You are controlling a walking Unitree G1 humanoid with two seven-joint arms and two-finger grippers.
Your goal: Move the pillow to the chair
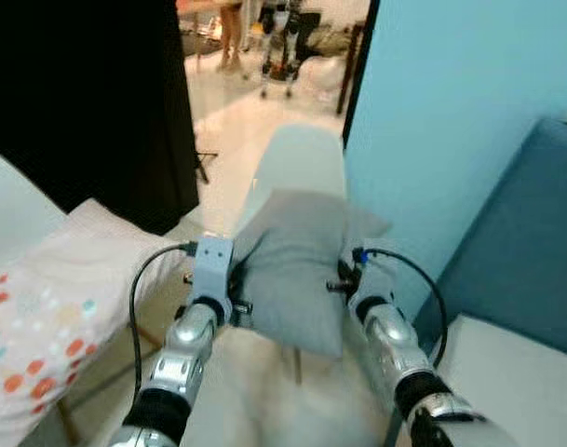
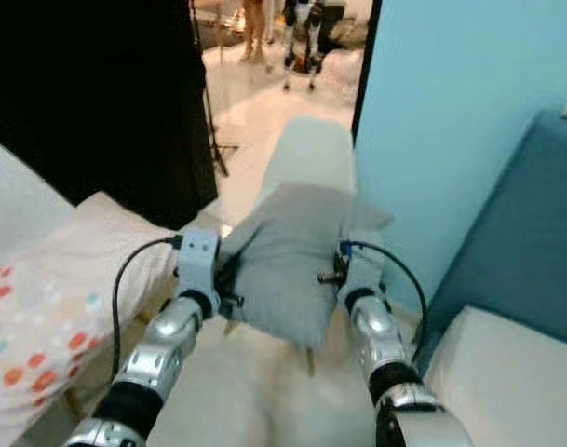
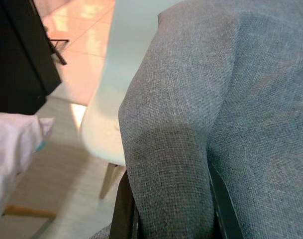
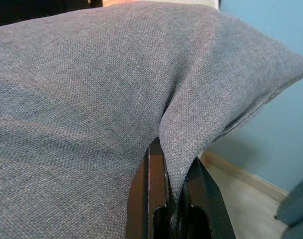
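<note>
1. I've got the pillow up in the air, pinched between both grippers, right in front of the chair. It hangs over the near edge of the seat and I can't tell if its far edge is touching the chair yet.
2. Left gripper is clamped on a fold of the grey fabric; the wrist view has a black finger on each side of the bunched cloth. Right gripper is the same deal, fingers squeezed shut on a pleat near the pillow's corner.
3. Progress-wise I'd say the pickup and carry are done. What's left is getting it over the seat, lowering it and letting go. Not set down yet.
4. Chair is the pale shell type with wooden legs, backrest on the far side, next to the blue wall.
5. Containers: none I can make out, so nothing to report inside anything.
6. Around that: another white chair with a spotted pillow on my left, a blue couch on my right, doorway behind the chair.
</note>
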